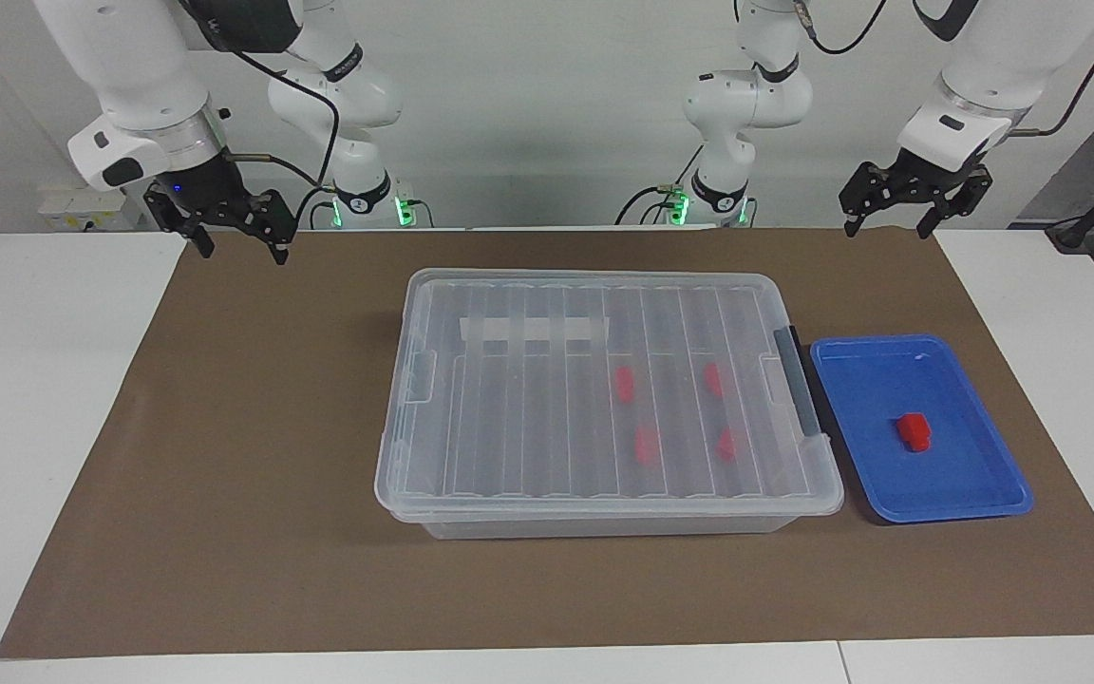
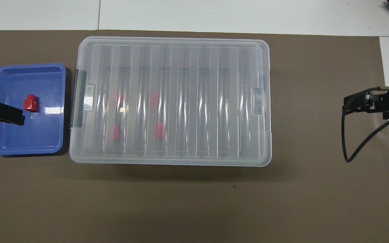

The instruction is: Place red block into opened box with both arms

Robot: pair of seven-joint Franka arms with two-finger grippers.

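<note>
**Both arms raised, box lidded, one red block in the tray**

We saw both white jointed arms held high at the robots' end of the brown table mat (image 1: 224,532), neither touching anything. The left arm's black two-finger gripper (image 1: 892,226) hung in the air at its own end of the table, pointing down, its fingers apart and empty. In the overhead view only a black part of it (image 2: 7,114) showed, over the edge of the shallow blue plastic tray (image 1: 974,502). The right arm's black two-finger gripper (image 1: 241,249) hung over the mat's corner, well apart from the large clear plastic storage box (image 1: 604,521), fingers likewise spread and holding nothing.

The box lay in the middle of the mat with its ribbed clear lid (image 1: 528,418) on it. A white reflection showed on the lid, and a dark grey latch (image 1: 800,378) ran along the side of the box toward the left arm's end. Through the lid we made out four small red blocks (image 1: 647,445) inside, blurred by the plastic, all in the half of the box toward that latch.

The blue tray sat just beside the box, at the latch side. In it stood a small bright red plastic block (image 1: 913,431) with a stepped top, alone, near the tray's middle.
</note>
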